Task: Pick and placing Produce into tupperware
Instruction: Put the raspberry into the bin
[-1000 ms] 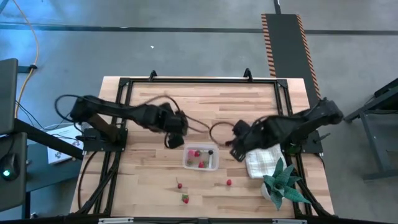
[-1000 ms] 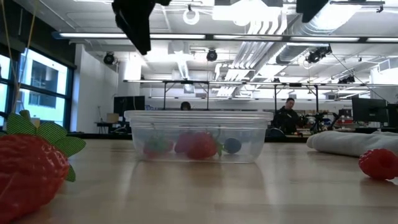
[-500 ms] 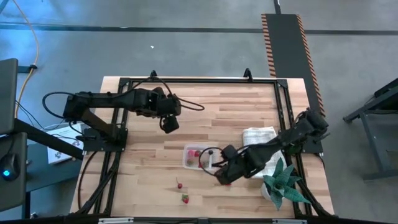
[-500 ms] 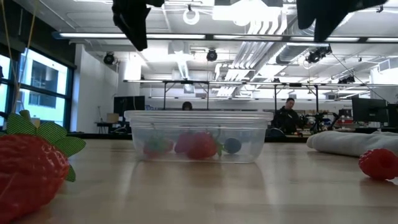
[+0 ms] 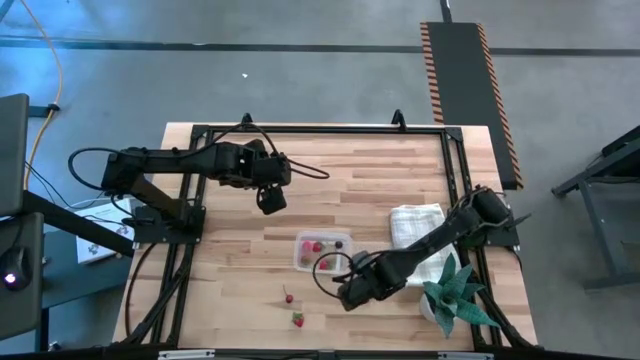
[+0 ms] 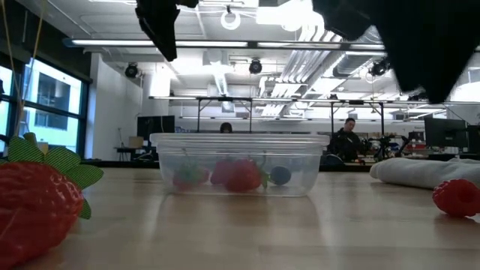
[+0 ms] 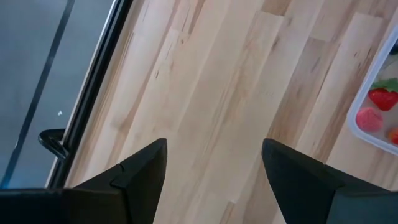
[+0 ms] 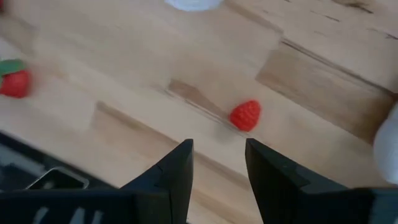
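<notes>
1. Small clear plastic container (image 5: pixel 323 252), rectangular with rounded corners, sitting near the middle of the wooden table (image 5: pixel 330 170), toward the front half.
2. Inside the container: red fruit pieces (image 6: pixel 241 175), one pinkish piece (image 7: pixel 370 119), one dark round berry (image 5: pixel 339 242), all lying on the bottom.
3. Through the see-through wall from table height: red and pink lumps side by side, a bluish ball (image 6: pixel 280 175) to one side.
4. Still out on the wood: a tiny red fruit (image 5: pixel 289 297) in front of the container, and a strawberry with a green top (image 5: pixel 298 320) nearer the front edge.
5. Another loose red berry (image 8: pixel 245 115), bumpy and bright, lying just ahead of the right gripper (image 8: pixel 217 163).
6. Right gripper down low by the container's front right corner (image 5: pixel 347 292), fingers spread, nothing between them, berry not touched.
7. Left gripper (image 5: pixel 270 198) up over bare wood, well back and left of the container, fingers (image 7: pixel 146 163) spread wide and holding nothing.
8. White checked cloth (image 5: pixel 415 222) to the right, green spiky plant (image 5: pixel 452 290) at the front right corner.
</notes>
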You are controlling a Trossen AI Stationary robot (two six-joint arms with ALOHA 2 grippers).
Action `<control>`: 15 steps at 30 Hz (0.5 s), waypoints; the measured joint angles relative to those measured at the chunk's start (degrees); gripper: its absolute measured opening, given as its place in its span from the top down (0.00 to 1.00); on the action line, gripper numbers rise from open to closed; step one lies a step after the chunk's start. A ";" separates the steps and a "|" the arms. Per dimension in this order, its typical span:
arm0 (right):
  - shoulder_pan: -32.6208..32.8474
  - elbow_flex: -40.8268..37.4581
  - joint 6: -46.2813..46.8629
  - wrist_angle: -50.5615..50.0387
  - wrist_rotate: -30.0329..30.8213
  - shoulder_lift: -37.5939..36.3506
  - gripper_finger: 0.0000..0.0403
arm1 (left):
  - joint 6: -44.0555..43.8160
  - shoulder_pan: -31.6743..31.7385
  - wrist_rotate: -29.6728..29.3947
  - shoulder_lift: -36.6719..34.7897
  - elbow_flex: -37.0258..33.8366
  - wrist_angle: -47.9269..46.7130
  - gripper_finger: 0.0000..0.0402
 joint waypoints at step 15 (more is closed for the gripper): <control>0.89 0.00 11.98 -0.29 0.32 2.48 0.66 | 0.92 -0.11 0.02 0.02 0.00 0.20 0.38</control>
